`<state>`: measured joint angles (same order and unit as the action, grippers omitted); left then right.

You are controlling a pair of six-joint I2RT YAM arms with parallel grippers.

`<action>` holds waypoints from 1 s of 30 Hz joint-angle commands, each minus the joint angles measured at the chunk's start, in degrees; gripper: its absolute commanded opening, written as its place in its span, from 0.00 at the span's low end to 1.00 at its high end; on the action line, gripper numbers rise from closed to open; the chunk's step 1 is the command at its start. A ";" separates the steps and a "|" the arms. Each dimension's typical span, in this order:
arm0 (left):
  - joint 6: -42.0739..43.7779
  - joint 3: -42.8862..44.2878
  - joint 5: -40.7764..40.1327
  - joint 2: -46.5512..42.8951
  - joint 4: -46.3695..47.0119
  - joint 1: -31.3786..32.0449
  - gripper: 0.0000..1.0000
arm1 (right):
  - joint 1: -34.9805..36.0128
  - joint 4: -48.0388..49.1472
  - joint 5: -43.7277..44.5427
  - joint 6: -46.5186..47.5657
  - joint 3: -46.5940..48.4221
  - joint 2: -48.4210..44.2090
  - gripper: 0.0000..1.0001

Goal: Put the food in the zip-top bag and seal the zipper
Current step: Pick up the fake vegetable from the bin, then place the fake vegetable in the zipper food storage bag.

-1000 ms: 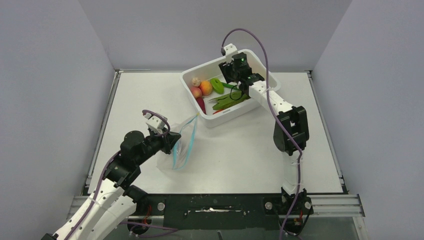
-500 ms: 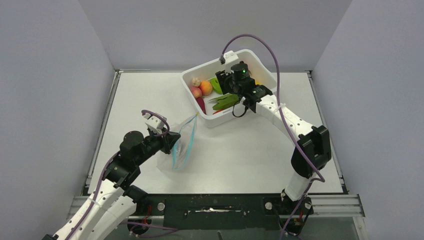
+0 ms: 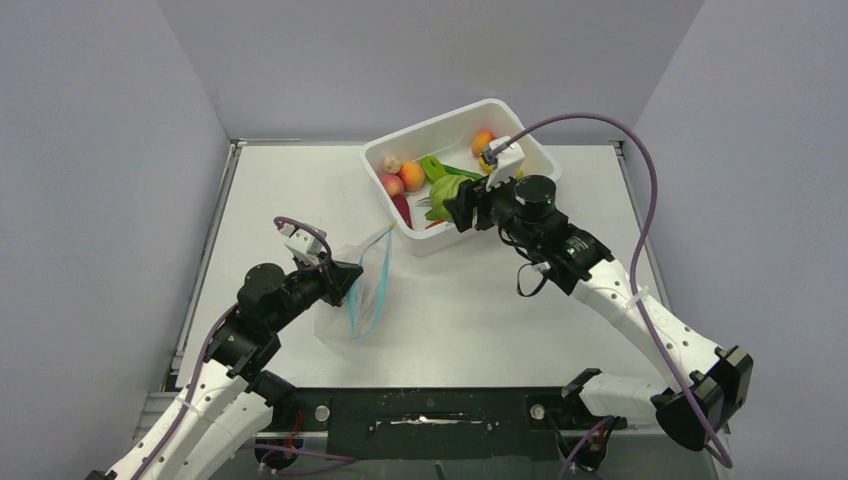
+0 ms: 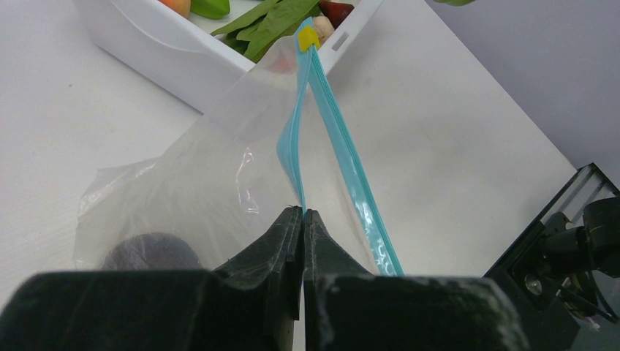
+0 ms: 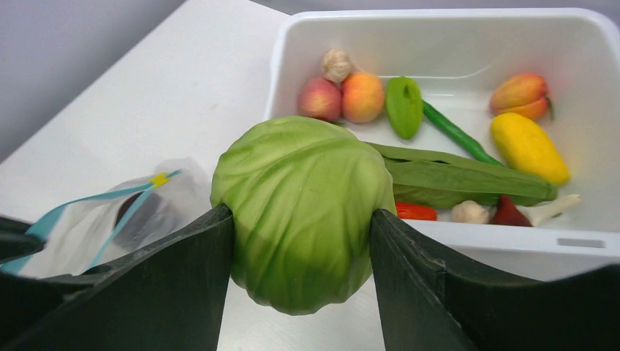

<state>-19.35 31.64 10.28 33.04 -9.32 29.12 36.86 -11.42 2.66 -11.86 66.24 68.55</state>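
Note:
My right gripper [image 5: 302,241] is shut on a round green cabbage [image 5: 303,208], held above the table at the white tub's front edge; it also shows in the top view [image 3: 447,192]. My left gripper [image 4: 303,213] is shut on the blue zipper [image 4: 292,157] of the clear zip-top bag [image 3: 352,290], holding its mouth open. A dark purple fruit [image 4: 150,252] lies inside the bag. More food sits in the tub: two peaches [image 5: 343,96], a pale mushroom [image 5: 337,64], a yellow fruit [image 5: 528,148], long green leaves [image 5: 468,183].
The white tub [image 3: 420,236] stands at the back centre of the table, just beyond the bag. Grey walls close in the left, right and back. A black rail [image 3: 430,410] runs along the near edge.

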 commanded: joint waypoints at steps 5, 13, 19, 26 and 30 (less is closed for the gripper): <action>-6.01 3.17 0.78 1.52 7.91 -0.13 0.00 | 2.04 14.44 -14.25 -11.47 -8.20 -9.91 0.52; -10.52 2.59 2.04 4.02 12.76 -0.14 0.00 | 6.76 23.71 -17.19 -19.67 -13.24 -9.94 0.51; -11.21 3.07 2.42 5.14 14.61 -0.13 0.00 | 11.11 30.40 -17.20 -22.57 -15.66 -8.29 0.51; -11.61 2.26 0.70 2.70 11.95 -0.12 0.00 | 14.58 33.44 -16.91 -24.55 -17.85 -4.13 0.51; -12.00 2.33 0.73 1.54 11.96 -0.17 0.00 | 15.07 29.50 -13.91 -24.48 -17.64 -2.08 0.51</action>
<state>-30.41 31.86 10.81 36.10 -0.54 29.12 51.24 15.31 -14.04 -35.59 47.83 65.67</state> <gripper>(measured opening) 0.015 0.607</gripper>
